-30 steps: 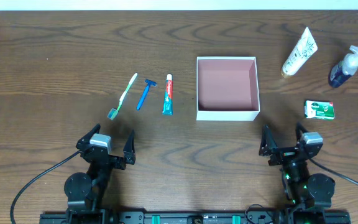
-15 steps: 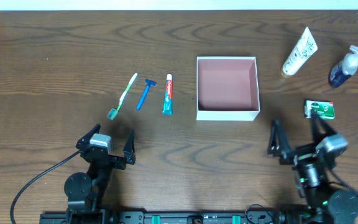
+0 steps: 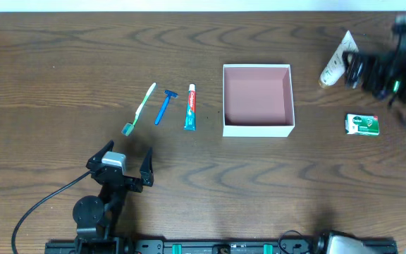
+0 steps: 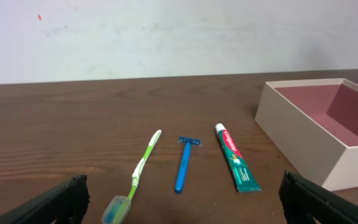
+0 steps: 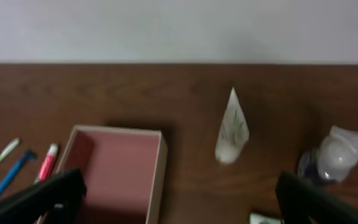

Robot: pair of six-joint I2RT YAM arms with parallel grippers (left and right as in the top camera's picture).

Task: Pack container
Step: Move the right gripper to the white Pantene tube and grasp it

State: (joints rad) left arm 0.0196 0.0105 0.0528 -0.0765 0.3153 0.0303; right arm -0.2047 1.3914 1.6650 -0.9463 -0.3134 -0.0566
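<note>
The container, a square white box with a pink inside, stands empty at the table's middle; it also shows in the left wrist view and the right wrist view. A green toothbrush, a blue razor and a toothpaste tube lie in a row to its left. My left gripper is open and empty near the front edge, short of the toothbrush. My right gripper is a blur high over the far right, open and empty.
A white tube lies at the back right, also in the right wrist view. A blue pump bottle stands right of it, hidden by my arm in the overhead view. A green-and-white soap packet lies right of the container.
My right arm has swung up from the front edge to high over the back right corner, blurred by motion. The left arm and all objects have stayed put.
</note>
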